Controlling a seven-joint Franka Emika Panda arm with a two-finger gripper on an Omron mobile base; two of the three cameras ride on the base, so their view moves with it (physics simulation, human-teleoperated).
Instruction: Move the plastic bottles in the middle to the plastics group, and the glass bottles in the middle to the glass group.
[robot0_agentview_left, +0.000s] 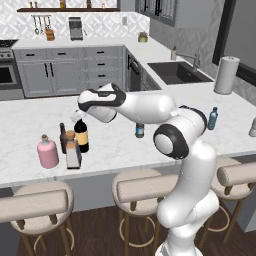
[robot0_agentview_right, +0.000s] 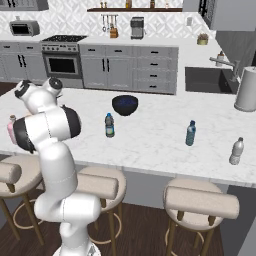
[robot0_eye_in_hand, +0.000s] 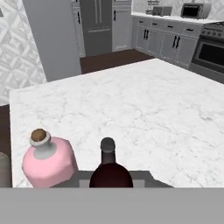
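**A:** Pink bottle (robot0_agentview_left: 48, 154) first, then. Where does it stand?

**B:** Farthest left on the white marble counter (robot0_agentview_left: 30, 117), near the front edge above the stools. Just to its right is the slim brown bottle (robot0_agentview_left: 63, 140). The squarish pale bottle (robot0_agentview_left: 73, 156), with its blue label and cork, stands in front of that one and close against it. All three are upright.

**A:** And the wine bottle?

**B:** The wine bottle (robot0_agentview_left: 81, 137) is next to the right. It is upright, its orange-yellow label faces the stools, and it is just beside the brown and pale bottles. The gripper (robot0_agentview_left: 78, 118) sits right at its neck.

**A:** How do the fingers stand?

**B:** They are drawn in narrow and pinched on that neck. The hand's own body hides the tips in the left base view.

**A:** What lies further right?

**B:** A small plastic bottle (robot0_agentview_left: 139, 131) with a blue label stands alone in the middle of the counter, well apart from the glass cluster. In the right base view a dark bowl (robot0_agentview_right: 125, 105) sits behind it. Further right is the see-through blue water bottle (robot0_agentview_left: 213, 119), upright. A clear bottle (robot0_agentview_right: 236, 151) stands beyond that, near the counter's right end.

**A:** And at the far right?

**B:** A paper towel roll (robot0_agentview_left: 226, 75) stands beside the sink (robot0_agentview_left: 175, 72).
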